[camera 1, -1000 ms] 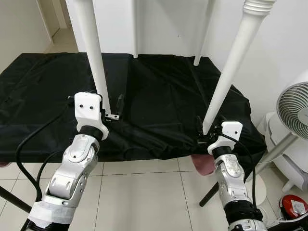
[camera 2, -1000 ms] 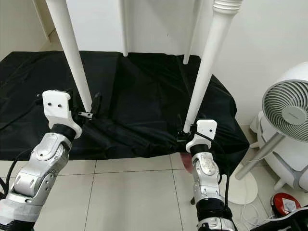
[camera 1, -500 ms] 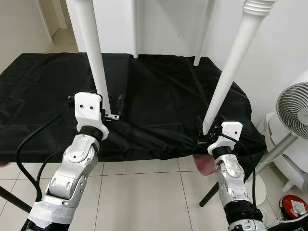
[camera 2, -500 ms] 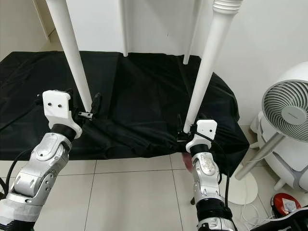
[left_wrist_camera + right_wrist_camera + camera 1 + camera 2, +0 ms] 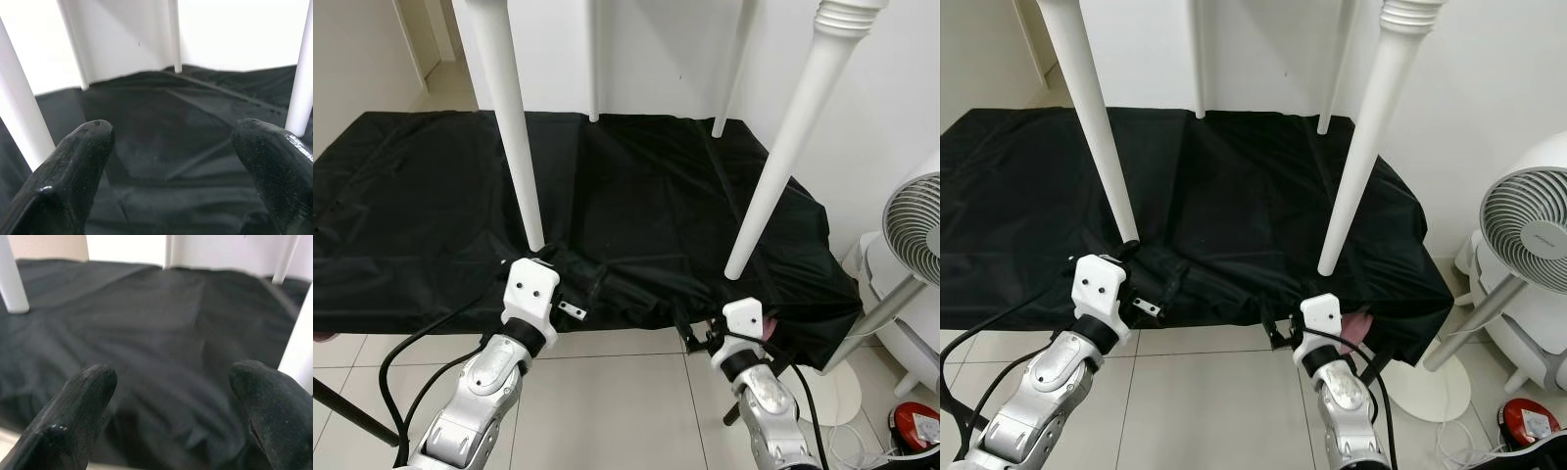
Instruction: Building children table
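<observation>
Both grippers have let go of the two near white legs and dropped back toward the front edge since a second ago, when each was closed around the foot of a leg. Now the left gripper (image 5: 570, 294) sits low at the front of the black cloth (image 5: 646, 196), its fingers (image 5: 73, 171) spread apart with nothing between them, just in front of the near left leg (image 5: 514, 137). The right gripper (image 5: 697, 338) hangs at the cloth's front edge, below and just short of the near right leg (image 5: 783, 147), its fingers (image 5: 78, 411) also wide apart and empty. The child's table stands upright on the cloth-covered worktop, with four white legs pointing downward: two near ones rising past the top of view and two far legs (image 5: 593, 59) close to the wall. A white fan (image 5: 915, 225) stands on the tiled floor to the right. All four legs look fitted, so the leg-fitting step appears finished. A likely next move is to draw both arms farther back from the table.
</observation>
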